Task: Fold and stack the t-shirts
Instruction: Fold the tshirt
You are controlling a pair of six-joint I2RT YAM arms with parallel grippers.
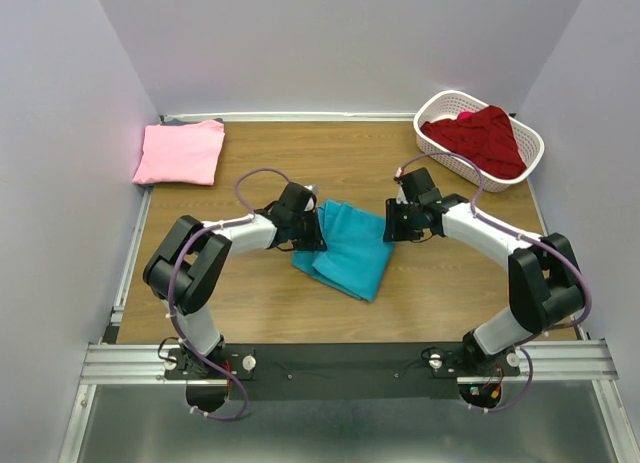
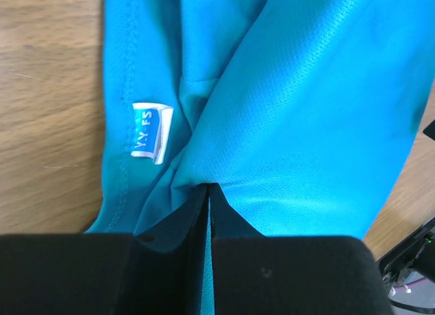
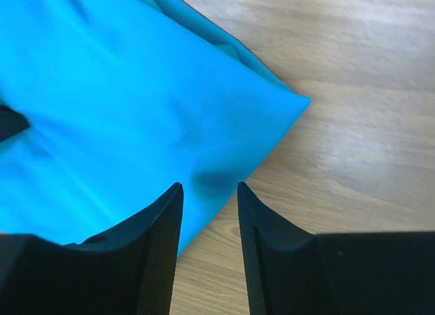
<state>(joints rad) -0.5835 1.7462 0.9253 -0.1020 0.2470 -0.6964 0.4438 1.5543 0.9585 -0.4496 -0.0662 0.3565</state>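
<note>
Left tool [image 2: 209, 206] pinching teal t-shirt [image 2: 306, 111], right tool [image 3: 209, 190] parted

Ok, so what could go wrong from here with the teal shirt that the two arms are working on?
The left pincer is pinched on a bunched fold of the soft teal short-sleeved shirt, so a pull may lift several layers at once and undo the fold. The right pincer stands open over the shirt's edge near a corner. If it closes there, it might catch little cloth and slip off, leaving the fold lopsided.
</note>
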